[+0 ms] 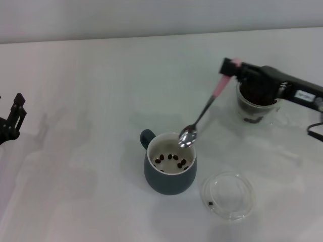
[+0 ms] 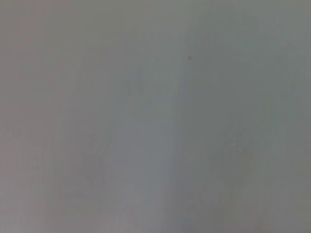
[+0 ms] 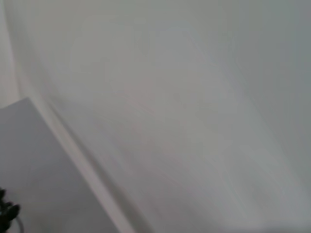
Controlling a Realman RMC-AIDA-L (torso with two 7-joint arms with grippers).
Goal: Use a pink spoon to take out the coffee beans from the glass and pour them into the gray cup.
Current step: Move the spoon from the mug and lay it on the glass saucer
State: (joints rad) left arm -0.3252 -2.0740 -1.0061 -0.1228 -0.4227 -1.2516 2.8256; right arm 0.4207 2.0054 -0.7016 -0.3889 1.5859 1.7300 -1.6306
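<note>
The gray cup (image 1: 170,170) stands at the front centre of the white table, with several coffee beans (image 1: 171,160) on its cream inside. My right gripper (image 1: 230,66) is shut on the pink handle of the pink spoon (image 1: 205,109). The spoon slopes down to the left, and its metal bowl (image 1: 187,136) hangs over the cup's far right rim. The glass (image 1: 255,106) with dark beans stands at the right, partly hidden behind my right gripper. My left gripper (image 1: 12,121) is parked at the table's far left edge. The left wrist view shows only blank surface.
A shallow clear glass dish (image 1: 228,195) lies right of the gray cup, with a single bean (image 1: 210,203) in it. A black cable (image 1: 315,128) runs at the right edge. The table's far edge meets the wall at the top.
</note>
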